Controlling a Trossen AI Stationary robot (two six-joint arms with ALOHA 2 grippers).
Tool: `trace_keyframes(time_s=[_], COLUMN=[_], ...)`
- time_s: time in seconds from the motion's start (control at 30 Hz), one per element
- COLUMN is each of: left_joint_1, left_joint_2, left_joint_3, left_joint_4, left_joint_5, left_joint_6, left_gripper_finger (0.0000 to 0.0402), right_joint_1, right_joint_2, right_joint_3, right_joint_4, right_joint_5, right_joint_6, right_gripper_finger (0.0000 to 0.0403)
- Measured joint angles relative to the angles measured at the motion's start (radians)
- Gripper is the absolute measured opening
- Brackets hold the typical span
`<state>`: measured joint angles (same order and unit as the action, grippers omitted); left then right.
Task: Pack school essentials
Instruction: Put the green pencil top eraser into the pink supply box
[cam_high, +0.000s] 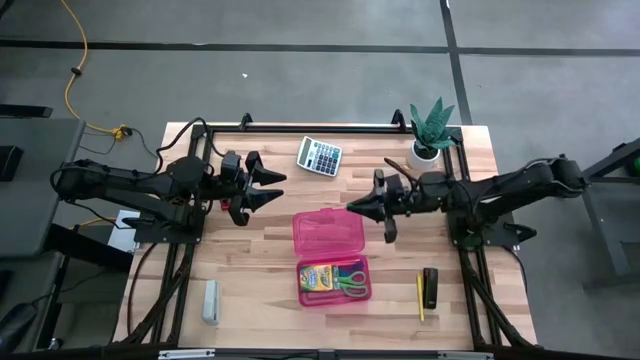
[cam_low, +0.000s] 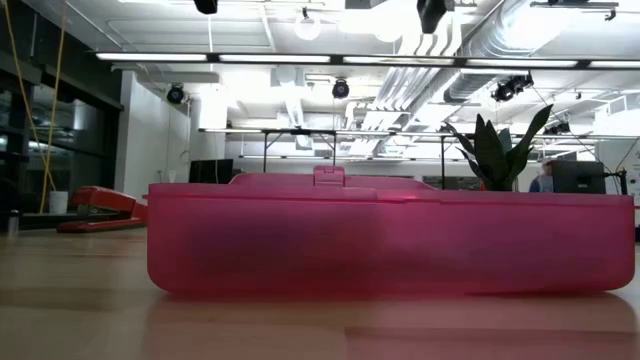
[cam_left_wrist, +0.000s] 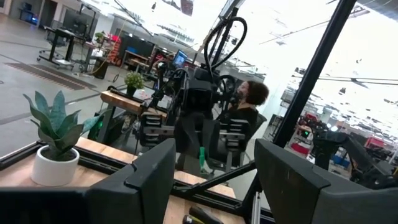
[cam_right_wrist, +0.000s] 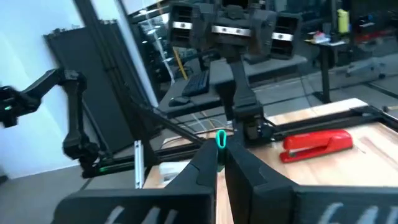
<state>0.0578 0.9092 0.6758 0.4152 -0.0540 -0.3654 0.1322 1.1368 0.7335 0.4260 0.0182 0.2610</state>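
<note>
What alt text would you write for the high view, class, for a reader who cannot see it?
An open pink case lies mid-table, a crayon box and scissors in its near half. The left gripper is open and the right gripper is shut, both above the far half.

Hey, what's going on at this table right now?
The right robot arm is packing school supplies into an open pink case. The crayon box and scissors lie in its near half; the far half looks empty. The right gripper hangs above the table beside the far half, pinching something small and green. The left gripper is open and holds nothing. A yellow pencil lies on the table to the case's right.
</note>
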Motion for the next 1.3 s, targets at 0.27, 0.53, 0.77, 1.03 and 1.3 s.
trace_keyframes(time_s=[0.27,0.53,0.77,1.03,1.3], left_joint_1=[0.000,0.000,0.000,0.001,0.000], left_joint_2=[0.000,0.000,0.000,0.000,0.000], left_joint_3=[0.000,0.000,0.000,0.000,0.000], left_joint_4=[-0.003,-0.008,-0.010,-0.010,-0.009], left_joint_5=[-0.003,-0.003,-0.003,-0.003,-0.003], left_joint_6=[0.001,0.001,0.001,0.001,0.001], left_gripper_finger=[0.0207,0.0207,0.0207,0.0207,0.0207], right_joint_1=[-0.001,0.010,0.120,0.171,0.173], right_joint_2=[0.000,0.033,0.197,0.382,0.409], right_joint_3=[0.011,0.013,0.012,0.012,0.012], right_joint_4=[-0.005,-0.131,-0.345,-0.340,-0.345], right_joint_5=[-0.057,-0.158,-0.185,-0.166,-0.169], right_joint_6=[0.006,0.152,0.187,0.271,0.285], right_gripper_finger=[0.0000,0.0000,0.0000,0.0000,0.0057])
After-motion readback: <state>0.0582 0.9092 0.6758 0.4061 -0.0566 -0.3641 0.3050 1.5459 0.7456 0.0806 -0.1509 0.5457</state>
